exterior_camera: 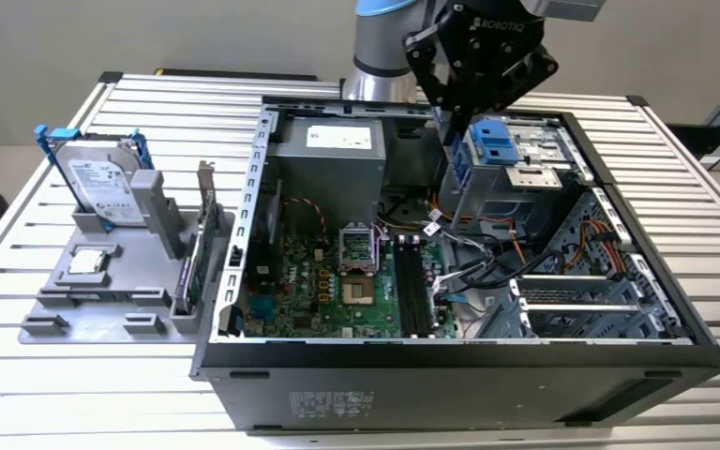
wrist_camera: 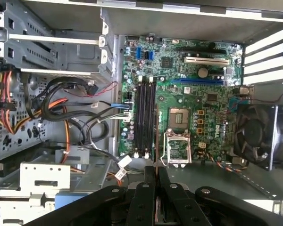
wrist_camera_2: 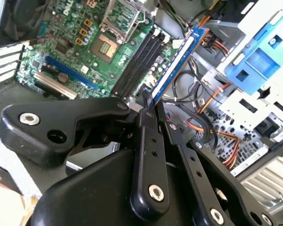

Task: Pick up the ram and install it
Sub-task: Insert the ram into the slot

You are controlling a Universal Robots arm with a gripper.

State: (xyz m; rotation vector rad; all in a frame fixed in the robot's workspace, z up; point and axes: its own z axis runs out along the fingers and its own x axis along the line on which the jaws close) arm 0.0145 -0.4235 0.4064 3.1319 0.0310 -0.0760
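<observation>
Black gripper (wrist_camera_2: pixel 150 110) fingers are clamped tight on the middle of the ram (wrist_camera_2: pixel 177 63). The stick hangs over the open computer case (exterior_camera: pixel 460 384), toward its far side, above the green motherboard (wrist_camera: pixel 188 99). Seen edge-on in the first wrist view, it runs just beside the empty memory slots (wrist_camera: pixel 145 117).

Drop path: clear from narrow dark ram stick (wrist_camera_2: pixel 177 63) to black memory slots (wrist_camera: pixel 145 117).
Cable side: black-and-orange wire tangle (wrist_camera: pixel 66 108) near.
Socket side: silver socket frame (wrist_camera: pixel 178 146) adjacent.
</observation>
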